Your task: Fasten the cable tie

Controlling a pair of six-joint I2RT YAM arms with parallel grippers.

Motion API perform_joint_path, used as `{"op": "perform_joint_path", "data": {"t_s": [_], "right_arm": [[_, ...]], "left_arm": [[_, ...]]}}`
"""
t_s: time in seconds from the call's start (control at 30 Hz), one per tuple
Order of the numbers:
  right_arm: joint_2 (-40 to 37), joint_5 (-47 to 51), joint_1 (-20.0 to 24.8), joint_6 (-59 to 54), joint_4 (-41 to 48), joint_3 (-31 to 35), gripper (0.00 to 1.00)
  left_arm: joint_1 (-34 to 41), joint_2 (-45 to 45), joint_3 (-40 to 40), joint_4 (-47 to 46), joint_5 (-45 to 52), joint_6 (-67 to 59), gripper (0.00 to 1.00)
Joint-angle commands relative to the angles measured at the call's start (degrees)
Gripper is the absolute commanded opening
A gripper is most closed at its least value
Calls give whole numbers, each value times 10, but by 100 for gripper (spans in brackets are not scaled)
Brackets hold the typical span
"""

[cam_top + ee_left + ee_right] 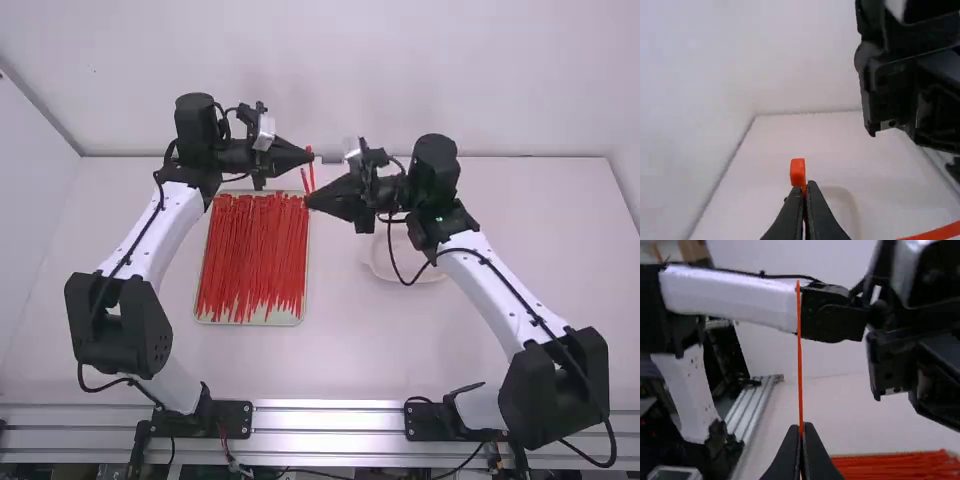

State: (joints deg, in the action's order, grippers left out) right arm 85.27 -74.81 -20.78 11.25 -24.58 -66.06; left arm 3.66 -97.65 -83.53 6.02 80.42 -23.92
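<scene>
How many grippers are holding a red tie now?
2. The left gripper is shut on a tie's head, the right gripper on a strap; whether it is one tie is unclear.

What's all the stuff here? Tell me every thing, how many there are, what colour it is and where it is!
held cable tie: one, red, up in the air between the two grippers, over the far part of the table
loose cable ties: a big pile, red, lying side by side on the tray
tray: one, pale, on the table left of the middle
bowl: one, see-through, on the table under the right arm
table: one, white
left gripper: one, black, shut on the tie's square head
right gripper: one, black, shut on the tie's thin strap
</scene>
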Motion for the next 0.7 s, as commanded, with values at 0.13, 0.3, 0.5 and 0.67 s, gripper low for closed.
{"op": "perform_joint_path", "data": {"t_s": [0.13, 0.3, 0.5, 0.67], "right_arm": [[2, 32, 10, 129, 33, -14, 0], [2, 61, 7, 98, 117, -14, 0], [2, 106, -6, 99, 156, -14, 0], [3, 107, 2, 98, 165, -14, 0]], "left_arm": [[-6, 3, -10, 2, 12, -123, 2], [-6, 3, -10, 7, 12, -181, 2], [-11, 3, -10, 20, 12, -221, 2], [-11, 3, -10, 32, 12, -226, 2]]}}
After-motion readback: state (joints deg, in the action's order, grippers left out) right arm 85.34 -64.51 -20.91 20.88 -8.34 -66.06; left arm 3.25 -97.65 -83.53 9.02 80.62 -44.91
